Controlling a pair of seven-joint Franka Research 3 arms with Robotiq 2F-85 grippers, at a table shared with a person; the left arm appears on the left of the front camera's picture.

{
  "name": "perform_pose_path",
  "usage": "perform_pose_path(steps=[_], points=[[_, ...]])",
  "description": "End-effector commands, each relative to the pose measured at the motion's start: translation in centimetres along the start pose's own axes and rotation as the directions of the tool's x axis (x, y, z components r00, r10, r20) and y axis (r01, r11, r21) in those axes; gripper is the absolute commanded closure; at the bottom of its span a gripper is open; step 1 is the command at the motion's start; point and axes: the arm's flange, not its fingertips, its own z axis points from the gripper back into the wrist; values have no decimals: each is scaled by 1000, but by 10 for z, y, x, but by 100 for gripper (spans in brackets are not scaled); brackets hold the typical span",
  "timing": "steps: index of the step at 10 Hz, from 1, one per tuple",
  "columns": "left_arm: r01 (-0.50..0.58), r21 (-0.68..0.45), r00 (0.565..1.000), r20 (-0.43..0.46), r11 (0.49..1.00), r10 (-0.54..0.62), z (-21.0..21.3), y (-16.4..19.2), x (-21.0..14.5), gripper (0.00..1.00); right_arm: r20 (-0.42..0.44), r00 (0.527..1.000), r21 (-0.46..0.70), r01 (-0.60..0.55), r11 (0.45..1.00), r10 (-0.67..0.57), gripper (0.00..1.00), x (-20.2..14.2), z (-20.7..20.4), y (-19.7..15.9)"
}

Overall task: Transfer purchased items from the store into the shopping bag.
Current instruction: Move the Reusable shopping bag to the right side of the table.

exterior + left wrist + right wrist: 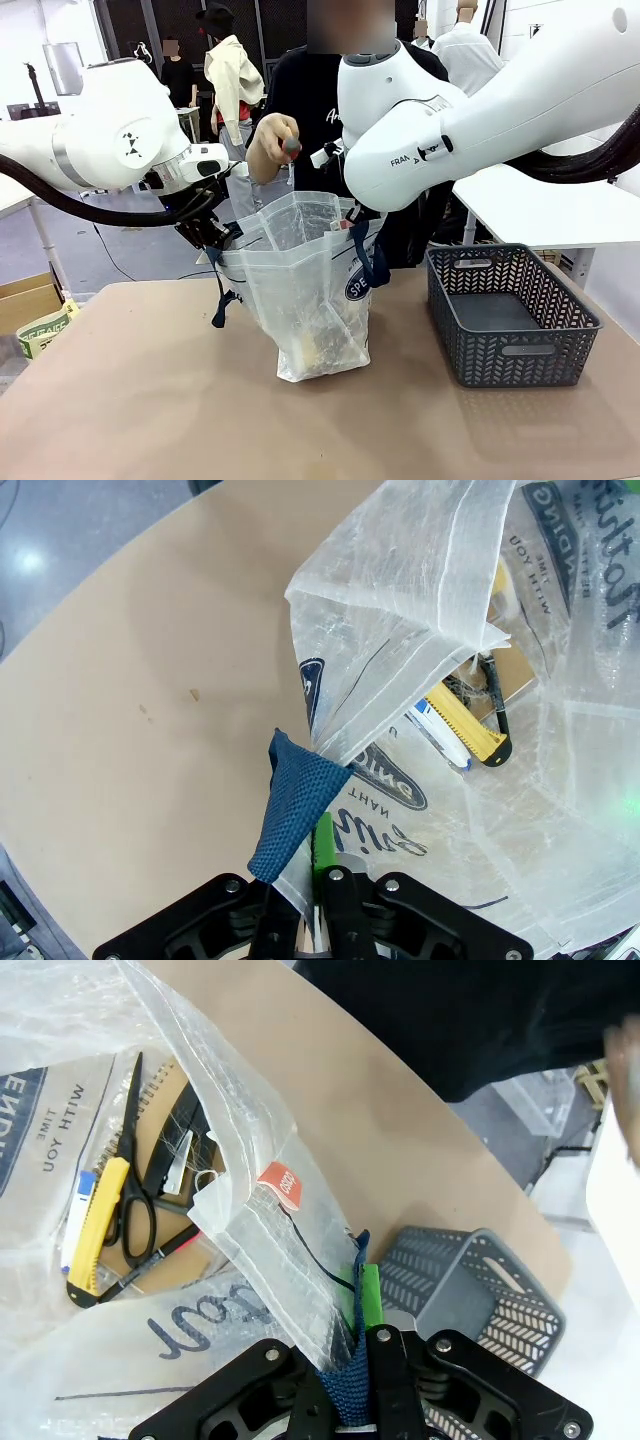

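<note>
The left gripper and the right gripper each pinch a navy handle of the shopping bag — if one strap slips, the mouth may collapse under the person's hand with its item.

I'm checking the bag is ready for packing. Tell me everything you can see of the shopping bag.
The shopping bag is translucent whitish plastic with navy mesh strap handles and a navy oval logo. It stands on the table, mouth open, the left gripper and right gripper each shut on a handle. Scissors and a yellow utility knife lie inside.
</note>
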Motion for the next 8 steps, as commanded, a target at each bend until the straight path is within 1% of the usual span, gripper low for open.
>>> perform_pose_path(steps=[1,8], points=[[-2,2,1000,1,1000,2,1,1,0,100,5,1000,-3,-4,1000,4,100,0,2,-1],[-2,2,1000,1,1000,2,1,1,0,100,5,1000,-3,-4,1000,4,100,0,2,-1]])
